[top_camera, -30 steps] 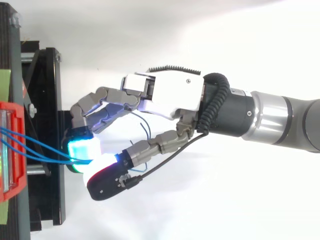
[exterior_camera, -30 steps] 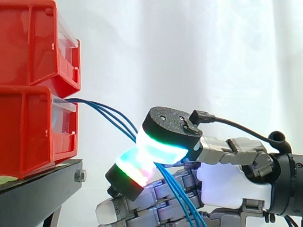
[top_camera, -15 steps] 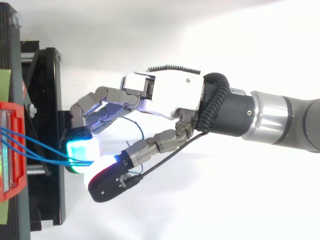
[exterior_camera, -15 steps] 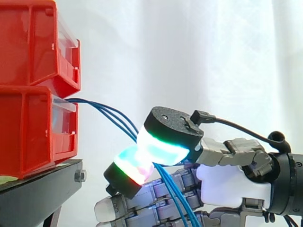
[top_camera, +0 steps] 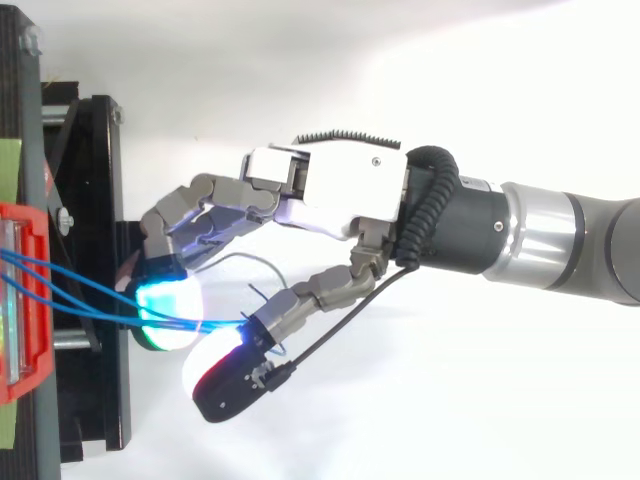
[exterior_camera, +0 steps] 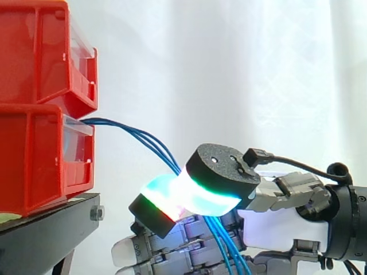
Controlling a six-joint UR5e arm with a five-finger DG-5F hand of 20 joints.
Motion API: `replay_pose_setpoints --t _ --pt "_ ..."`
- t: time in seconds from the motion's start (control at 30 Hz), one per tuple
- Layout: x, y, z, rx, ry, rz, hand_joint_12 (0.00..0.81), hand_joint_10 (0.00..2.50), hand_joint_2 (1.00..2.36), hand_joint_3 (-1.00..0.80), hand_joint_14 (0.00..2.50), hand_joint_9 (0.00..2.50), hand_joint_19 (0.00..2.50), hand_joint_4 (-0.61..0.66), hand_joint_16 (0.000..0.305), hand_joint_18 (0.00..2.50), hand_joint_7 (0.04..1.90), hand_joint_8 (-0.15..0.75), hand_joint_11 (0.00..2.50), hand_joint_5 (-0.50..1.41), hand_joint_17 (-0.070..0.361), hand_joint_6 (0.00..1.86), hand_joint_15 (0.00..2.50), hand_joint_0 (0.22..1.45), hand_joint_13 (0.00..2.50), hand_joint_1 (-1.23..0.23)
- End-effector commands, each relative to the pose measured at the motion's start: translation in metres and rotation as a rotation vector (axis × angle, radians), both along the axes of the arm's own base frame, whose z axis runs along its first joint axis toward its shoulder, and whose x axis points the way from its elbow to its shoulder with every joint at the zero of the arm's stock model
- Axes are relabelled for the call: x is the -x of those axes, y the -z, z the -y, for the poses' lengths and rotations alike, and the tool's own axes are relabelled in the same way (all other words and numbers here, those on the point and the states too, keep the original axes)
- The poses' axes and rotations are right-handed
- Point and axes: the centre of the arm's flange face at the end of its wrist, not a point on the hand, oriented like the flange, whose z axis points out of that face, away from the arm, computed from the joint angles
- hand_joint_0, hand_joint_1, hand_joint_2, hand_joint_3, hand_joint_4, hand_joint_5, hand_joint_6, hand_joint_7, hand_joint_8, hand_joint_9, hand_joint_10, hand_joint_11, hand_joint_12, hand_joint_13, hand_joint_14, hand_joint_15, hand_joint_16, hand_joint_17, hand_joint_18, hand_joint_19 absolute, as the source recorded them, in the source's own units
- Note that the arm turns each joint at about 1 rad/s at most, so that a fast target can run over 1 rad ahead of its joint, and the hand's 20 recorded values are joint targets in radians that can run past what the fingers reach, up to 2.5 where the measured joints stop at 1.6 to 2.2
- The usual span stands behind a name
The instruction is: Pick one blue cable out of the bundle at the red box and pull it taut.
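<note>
Surroundings: upper red bin stacked on lower red bin, both on the black stand, white curtain behind. Only blue cables sit between the bins and the hand; the gap is otherwise open air.

Blue cables leave the front of the lower red bin, just under the upper one, and curve down and right into the hand. We count three strands there. They're pinched between the thumb pad and one finger pad, which press together; the other fingers are curled below.

Hidden or unclear:
- The pads cover the contact, so we can't tell how many strands are actually clamped.
- Past the pinch the cables drop in front of the curled fingers and are cut off at the bottom edge of the side view.
- Top view: the bin is cropped at the left edge, with a green strip beside it that we can't identify.
- A thin loop shows under the palm; we can't tell which strand it is.
</note>
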Motion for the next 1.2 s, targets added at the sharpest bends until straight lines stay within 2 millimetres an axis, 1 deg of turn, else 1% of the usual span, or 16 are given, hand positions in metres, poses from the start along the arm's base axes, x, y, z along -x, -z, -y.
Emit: replay_pose_setpoints --t 0.0,0.03,0.1,0.2,0.23,0.3,0.37,0.43,0.5,0.63,0.67,0.77,0.93,1.07,1.1,1.17 --pt "-0.0002 -0.0005 0.0004 -0.001 0.0 0.001 0.417 0.01 1.0 -0.5 0.01 0.65 0.27 0.09 0.057 0.68 1.09 0.293 0.38 -0.2 0.127 0.9 0.2 0.52 0.6 -0.91" --pt "-0.0002 -0.0005 0.0004 -0.001 0.0 0.001 0.419 0.01 1.0 -0.5 0.01 0.65 0.27 0.09 0.057 0.69 1.08 0.298 0.38 -0.2 0.128 0.9 0.19 0.51 0.6 -0.9" --pt "-0.0002 -0.0005 0.0004 -0.001 0.0 0.001 0.432 0.01 1.0 -0.5 0.01 0.67 0.28 0.1 0.06 0.69 1.07 0.309 0.37 -0.19 0.134 0.9 0.2 0.48 0.61 -0.82" --pt "-0.0002 0.0007 0.0004 0.0 0.001 -0.001 0.438 0.01 1.0 -0.5 0.01 0.68 0.29 0.11 0.061 0.69 1.07 0.317 0.37 -0.19 0.137 0.89 0.21 0.48 0.62 -0.73" --pt "-0.0002 -0.0005 0.0004 -0.001 0.0 0.001 0.437 0.01 1.0 -0.5 0.01 0.68 0.29 0.11 0.061 0.69 1.07 0.318 0.38 -0.19 0.136 0.89 0.21 0.48 0.61 -0.73" --pt "-0.0002 -0.0005 0.0004 -0.001 0.0 0.001 0.426 0.01 1.0 -0.5 0.01 0.68 0.31 0.1 0.059 0.66 1.1 0.311 0.37 -0.19 0.132 0.89 0.21 0.51 0.61 -0.68" --pt "-0.0002 -0.0005 0.0004 -0.001 0.0 0.001 0.415 0.01 1.0 -0.5 0.01 0.68 0.32 0.09 0.056 0.64 1.13 0.302 0.36 -0.19 0.126 0.88 0.21 0.55 0.6 -0.67" --pt "-0.0002 -0.0005 0.0004 0.0 0.001 0.001 0.409 0.01 1.01 -0.41 0.01 0.68 0.33 0.09 0.055 0.63 1.15 0.299 0.37 -0.18 0.123 0.88 0.21 0.58 0.6 -0.68" --pt "-0.0007 -0.0012 -0.0008 0.0 -0.001 0.002 0.406 0.01 1.02 -0.25 0.01 0.69 0.33 0.09 0.054 0.64 1.19 0.3 0.38 -0.18 0.123 0.89 0.22 0.59 0.61 -0.73" --pt "-0.0006 -0.0012 0.0004 0.0 0.001 0.002 0.413 0.01 1.02 -0.13 0.01 0.69 0.32 0.07 0.055 0.67 1.2 0.316 0.38 -0.18 0.125 0.91 0.22 0.6 0.63 -0.76" --pt "-0.0006 -0.0012 0.0004 -0.001 0.0 0.003 0.408 0.01 1.02 -0.11 0.01 0.69 0.32 0.05 0.054 0.67 1.2 0.312 0.39 -0.18 0.121 0.91 0.22 0.6 0.63 -0.77" --pt "-0.0006 -0.0012 0.0004 -0.001 0.0 0.003 0.405 0.01 1.02 -0.08 0.01 0.69 0.31 0.0 0.053 0.69 1.25 0.316 0.39 -0.19 0.12 0.92 0.22 0.63 0.64 -0.81" --pt "-0.0007 -0.0012 -0.0008 -0.001 -0.001 0.003 0.401 0.01 1.02 -0.11 0.01 0.68 0.29 -0.06 0.053 0.7 1.23 0.309 0.39 -0.2 0.119 0.93 0.21 0.68 0.64 -0.87" --pt "-0.0018 -0.0032 0.0002 -0.002 0.0 0.007 0.395 0.01 1.03 -0.09 0.01 0.68 0.3 -0.15 0.052 0.7 1.34 0.3 0.39 -0.19 0.117 0.92 0.21 0.7 0.64 -0.88" --pt "-0.0018 -0.0032 0.0002 -0.002 0.0 0.007 0.395 0.01 1.03 -0.1 0.01 0.68 0.29 -0.14 0.052 0.69 1.37 0.299 0.39 -0.2 0.117 0.92 0.22 0.71 0.64 -0.89" --pt "-0.0018 -0.0032 0.0002 -0.004 0.0 0.007 0.394 0.01 1.03 -0.11 0.01 0.69 0.3 -0.15 0.052 0.69 1.37 0.298 0.38 -0.19 0.117 0.92 0.21 0.72 0.64 -0.89"
